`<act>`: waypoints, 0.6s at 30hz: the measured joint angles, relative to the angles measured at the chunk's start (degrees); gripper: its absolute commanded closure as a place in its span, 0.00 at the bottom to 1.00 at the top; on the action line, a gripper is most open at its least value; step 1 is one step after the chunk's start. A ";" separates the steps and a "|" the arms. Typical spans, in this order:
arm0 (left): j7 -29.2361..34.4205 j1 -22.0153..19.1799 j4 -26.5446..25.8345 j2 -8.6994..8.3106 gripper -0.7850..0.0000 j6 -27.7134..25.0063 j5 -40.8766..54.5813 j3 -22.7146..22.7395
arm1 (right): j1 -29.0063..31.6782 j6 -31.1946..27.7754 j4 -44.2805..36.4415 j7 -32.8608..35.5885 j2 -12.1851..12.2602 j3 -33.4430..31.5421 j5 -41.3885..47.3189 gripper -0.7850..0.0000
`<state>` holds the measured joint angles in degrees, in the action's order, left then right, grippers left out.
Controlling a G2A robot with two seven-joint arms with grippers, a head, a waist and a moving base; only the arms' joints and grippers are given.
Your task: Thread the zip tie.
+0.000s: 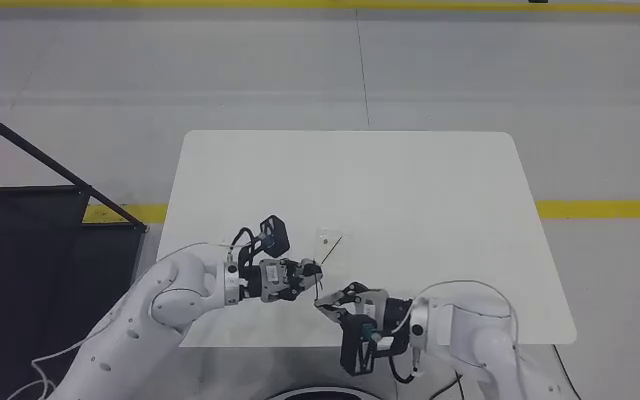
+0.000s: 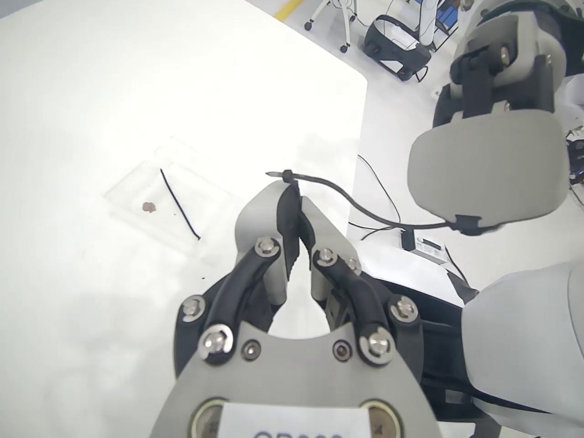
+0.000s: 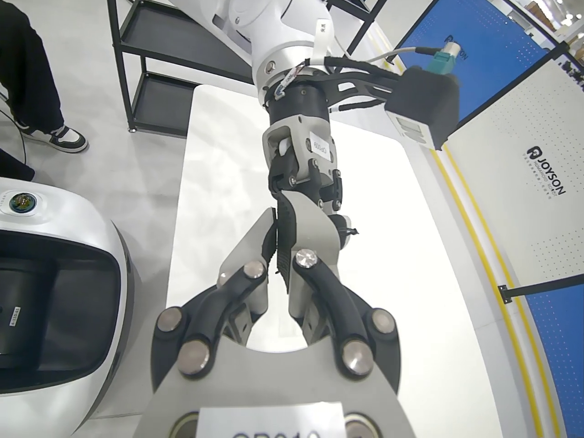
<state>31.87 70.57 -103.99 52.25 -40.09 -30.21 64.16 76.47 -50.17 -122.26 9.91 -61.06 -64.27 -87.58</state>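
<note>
A clear tray (image 2: 196, 179) lies flat on the white table (image 2: 137, 70), just beyond the left gripper's (image 2: 288, 184) fingertips and off to one side. In it, nearest the jaws, lies a second tie (image 2: 179, 204), black and nearly straight. A small brown speck (image 2: 148, 206) sits just past it.

The left gripper's jaws are pressed together on one end of the zip tie (image 2: 319, 179). A small block and a short pointed tip stick out just past the fingertips. From there the strap curves through the air above the table's edge to the right gripper (image 3: 278, 223), close by and facing the left one. Its jaws are also closed tight, pinching the strap's other end.
</note>
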 measured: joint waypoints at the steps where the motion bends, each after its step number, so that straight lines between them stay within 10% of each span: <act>1: -0.60 0.29 -0.31 0.00 1.00 0.16 -0.79 0.13 | 0.01 0.33 0.04 -0.10 0.00 -0.08 0.26 1.00; 18: -6.73 3.52 -3.47 0.29 1.00 3.23 -11.07 0.94 | 1.82 8.57 -0.05 -5.19 0.08 -2.60 2.77 1.00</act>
<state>25.14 74.09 -107.47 52.53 -36.86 -41.28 65.10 78.29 -41.60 -122.31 4.72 -60.98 -66.88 -84.81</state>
